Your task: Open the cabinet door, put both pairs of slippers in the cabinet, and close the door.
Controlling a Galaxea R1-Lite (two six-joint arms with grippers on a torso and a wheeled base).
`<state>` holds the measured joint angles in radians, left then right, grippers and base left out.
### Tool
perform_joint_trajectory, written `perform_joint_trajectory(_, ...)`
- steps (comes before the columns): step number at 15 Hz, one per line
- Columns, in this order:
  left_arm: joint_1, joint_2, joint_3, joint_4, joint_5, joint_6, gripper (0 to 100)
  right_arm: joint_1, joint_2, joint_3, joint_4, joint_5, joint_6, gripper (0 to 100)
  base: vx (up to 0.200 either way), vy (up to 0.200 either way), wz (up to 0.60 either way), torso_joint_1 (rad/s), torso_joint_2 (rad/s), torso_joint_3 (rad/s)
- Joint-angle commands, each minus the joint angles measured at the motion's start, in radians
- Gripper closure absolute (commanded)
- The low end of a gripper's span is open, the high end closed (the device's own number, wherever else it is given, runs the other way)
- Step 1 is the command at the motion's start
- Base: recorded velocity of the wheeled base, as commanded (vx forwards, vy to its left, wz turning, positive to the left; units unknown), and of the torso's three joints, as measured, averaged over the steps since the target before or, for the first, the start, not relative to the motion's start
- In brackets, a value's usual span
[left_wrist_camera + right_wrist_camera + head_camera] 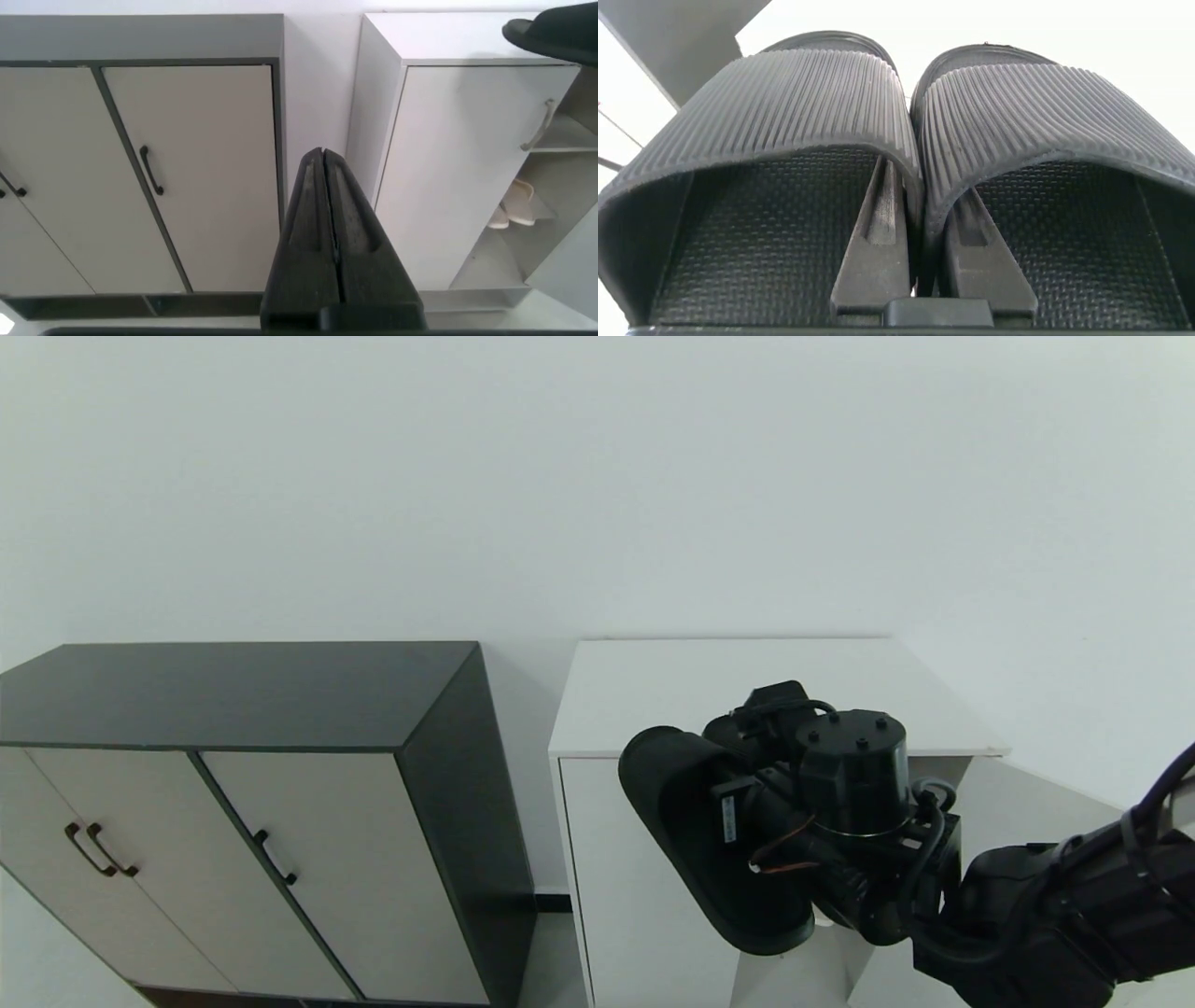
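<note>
My right gripper (920,187) is shut on a pair of black slippers (906,103), one finger inside each, pinching their inner walls together. In the head view the black slippers (709,845) hang in front of the white cabinet (747,681), below its top. The white cabinet (448,168) has a door panel with a handle (537,126). Open shelves show beside it, and a white pair of slippers (514,205) lies on a lower shelf. My left gripper (323,159) is shut with nothing in it, lower down and facing the gap between the two cabinets.
A dark cabinet (233,691) with pale doors and black handles (275,857) stands left of the white one, all its doors shut. A narrow gap (537,803) separates the two. A plain white wall (597,476) is behind.
</note>
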<state>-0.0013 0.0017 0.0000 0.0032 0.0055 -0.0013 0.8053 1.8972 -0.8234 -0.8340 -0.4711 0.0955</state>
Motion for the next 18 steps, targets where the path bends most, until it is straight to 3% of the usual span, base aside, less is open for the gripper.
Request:
perform_joint_trajectory(1, 0.000, 0.000, 0.000, 0.000, 0.001, 0.000, 100, 0.002, 0.005, 0.000, 0.000, 0.000, 0.001, 100, 0.000, 0.000, 0.00, 0.000, 0.00, 0.000)
perform_joint_trajectory(6, 0.000, 0.000, 0.000, 0.000, 0.001, 0.000, 100, 0.006, 0.005, 0.007, 0.000, 0.000, 0.000, 100, 0.000, 0.000, 0.00, 0.000, 0.00, 0.000)
perform_joint_trajectory(18, 0.000, 0.000, 0.000, 0.001, -0.002, 0.001, 100, 0.034, -0.001, 0.021, -0.002, -0.027, 0.000, 100, 0.000, -0.200, 0.00, 0.005, 0.00, 0.001)
